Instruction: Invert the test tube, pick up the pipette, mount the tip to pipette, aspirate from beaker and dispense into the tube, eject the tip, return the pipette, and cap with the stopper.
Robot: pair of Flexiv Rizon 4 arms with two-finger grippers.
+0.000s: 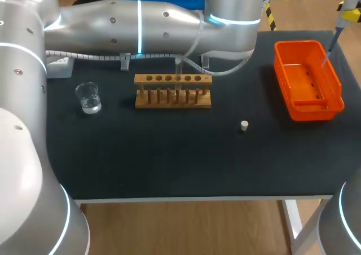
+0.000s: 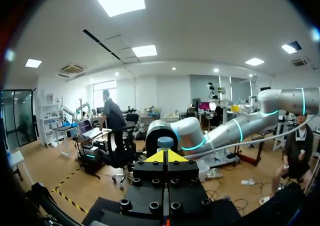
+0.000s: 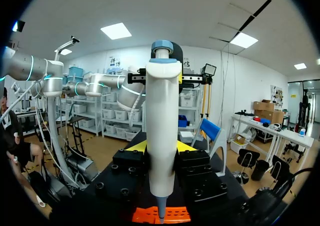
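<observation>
My right gripper [image 3: 161, 153] is shut on the white pipette [image 3: 161, 131], its yellow fingers [image 3: 136, 146] pressing the body from both sides. In the head view the pipette [image 1: 343, 19] hangs at the far right, its thin end pointing down into the orange bin [image 1: 337, 91]. My left gripper [image 2: 165, 157] is shut and holds nothing; the pipette's blue-grey top button [image 2: 165, 143] sits just ahead of its tips, and I cannot tell whether they touch. A clear test tube [image 1: 178, 79] stands in the wooden rack [image 1: 173, 100]. The beaker [image 1: 88, 97] is at the left and the white stopper [image 1: 244, 125] lies right of centre.
My left arm [image 1: 141, 23] stretches across the back of the table, above and behind the rack. The orange bin [image 3: 172, 215] also shows below the pipette's end in the right wrist view. A grey tip box [image 1: 59, 66] lies at the back left.
</observation>
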